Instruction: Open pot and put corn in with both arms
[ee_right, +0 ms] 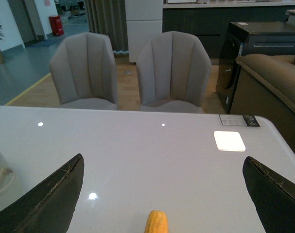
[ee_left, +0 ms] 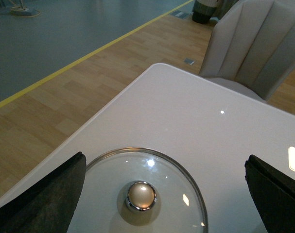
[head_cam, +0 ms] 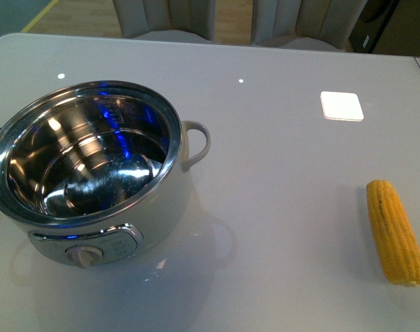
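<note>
The pot [head_cam: 92, 173] stands open at the front left of the white table, its steel inside empty, its dial knob [head_cam: 84, 256] facing me. Its glass lid [ee_left: 145, 194] with a silver knob [ee_left: 140, 195] lies flat on the table near the left edge, seen best in the left wrist view. My left gripper [ee_left: 165, 158] is open above the lid, one finger on each side of it. The corn [head_cam: 395, 231] lies on the table at the right. My right gripper [ee_right: 164, 160] is open well above it, and the cob's tip [ee_right: 156, 222] shows between the fingers. Neither arm shows in the front view.
A white square patch [head_cam: 342, 106] lies on the table at the back right. Two grey chairs [ee_right: 171, 73] stand behind the far edge. The table's left edge [ee_left: 89, 126] runs close by the lid. The pot's side handle [head_cam: 198, 142] sticks out towards the right.
</note>
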{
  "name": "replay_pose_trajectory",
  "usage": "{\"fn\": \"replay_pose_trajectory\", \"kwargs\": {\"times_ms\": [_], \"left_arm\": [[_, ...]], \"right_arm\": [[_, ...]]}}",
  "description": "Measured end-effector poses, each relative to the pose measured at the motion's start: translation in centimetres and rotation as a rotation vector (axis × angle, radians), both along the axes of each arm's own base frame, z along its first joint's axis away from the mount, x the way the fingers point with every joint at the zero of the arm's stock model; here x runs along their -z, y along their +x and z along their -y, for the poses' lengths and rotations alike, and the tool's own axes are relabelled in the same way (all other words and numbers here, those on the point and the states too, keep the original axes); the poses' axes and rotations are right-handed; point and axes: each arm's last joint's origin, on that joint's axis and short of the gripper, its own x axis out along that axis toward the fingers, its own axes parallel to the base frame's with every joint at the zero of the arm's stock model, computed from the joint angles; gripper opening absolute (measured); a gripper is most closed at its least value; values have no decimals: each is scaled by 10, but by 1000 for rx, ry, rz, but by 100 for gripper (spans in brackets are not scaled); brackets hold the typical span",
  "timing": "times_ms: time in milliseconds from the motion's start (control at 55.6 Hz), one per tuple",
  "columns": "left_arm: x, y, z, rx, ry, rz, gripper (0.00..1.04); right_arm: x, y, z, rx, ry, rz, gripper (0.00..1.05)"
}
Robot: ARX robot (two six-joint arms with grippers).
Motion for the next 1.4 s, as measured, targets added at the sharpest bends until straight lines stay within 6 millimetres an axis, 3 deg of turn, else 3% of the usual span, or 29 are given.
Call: {"fn": "replay_pose_trajectory", "kwargs": {"times_ms": [198, 522, 719, 989, 1151, 1403], "left_arm": [[-24, -33, 30, 61, 12, 62, 98], [-41, -73, 67, 165, -47, 100, 98], [-36, -86, 77, 196, -77, 76, 98], [-35, -87, 77, 197, -79, 76, 98], [-35, -91, 89, 256, 109, 166, 72], [-41, -99, 105, 263, 159, 180, 29]], "right_arm": [[0, 0, 0, 0, 0, 0, 96], [0, 0, 0, 0, 0, 0, 96], [0, 0, 0, 0, 0, 0, 96], [0, 0, 0, 0, 0, 0, 96], [0, 0, 0, 0, 0, 0, 96], [0, 0, 0, 0, 0, 0, 96]]}}
